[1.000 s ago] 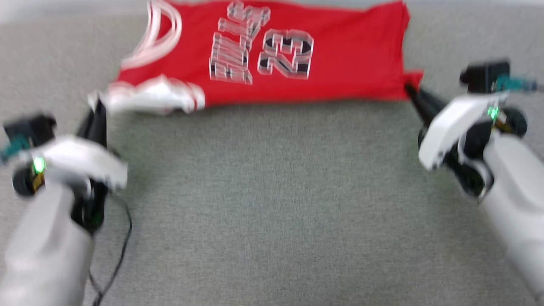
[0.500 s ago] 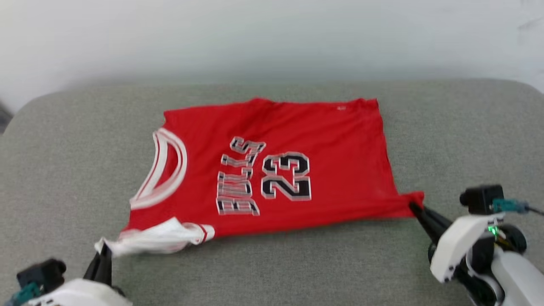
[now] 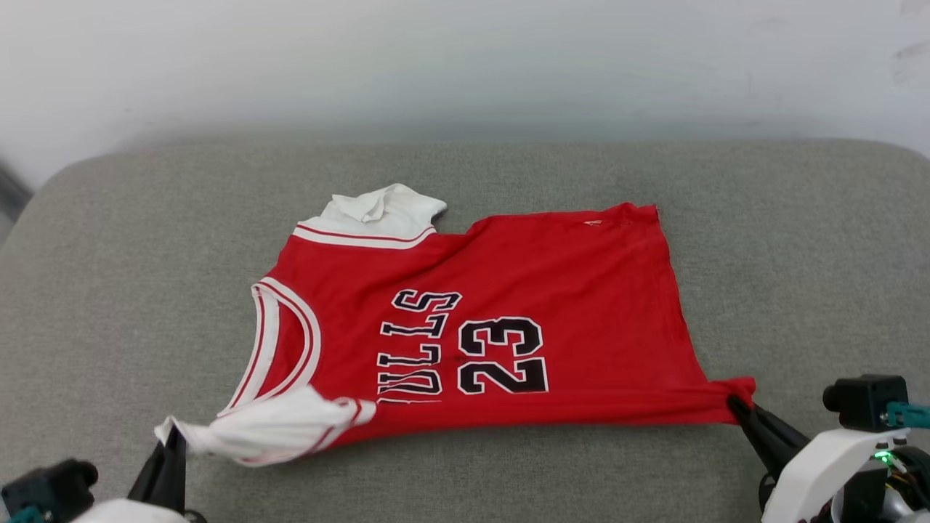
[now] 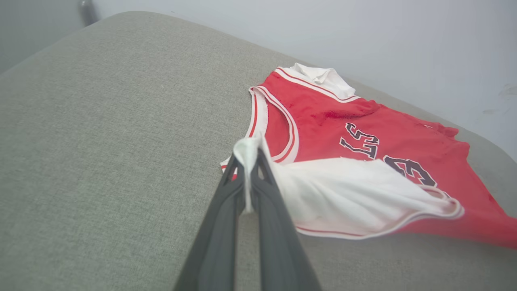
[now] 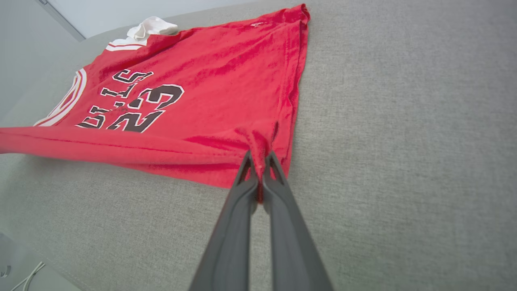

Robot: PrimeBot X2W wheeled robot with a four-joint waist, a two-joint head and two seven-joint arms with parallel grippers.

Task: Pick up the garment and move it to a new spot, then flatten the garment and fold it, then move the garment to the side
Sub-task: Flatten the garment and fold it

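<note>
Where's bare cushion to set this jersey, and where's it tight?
Widest bare grey cushion: left of the jersey, out to the rounded edge. Another patch lies right of its hem. A narrower strip runs behind it, by the wall. Crowded: the near edge, where the left gripper pinches the white sleeve and the right gripper the hem's corner.

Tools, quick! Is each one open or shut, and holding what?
Left tool: shut, pinching the white sleeve of the red jersey.
Right tool: shut, pinching the red jersey's bottom corner.
</note>
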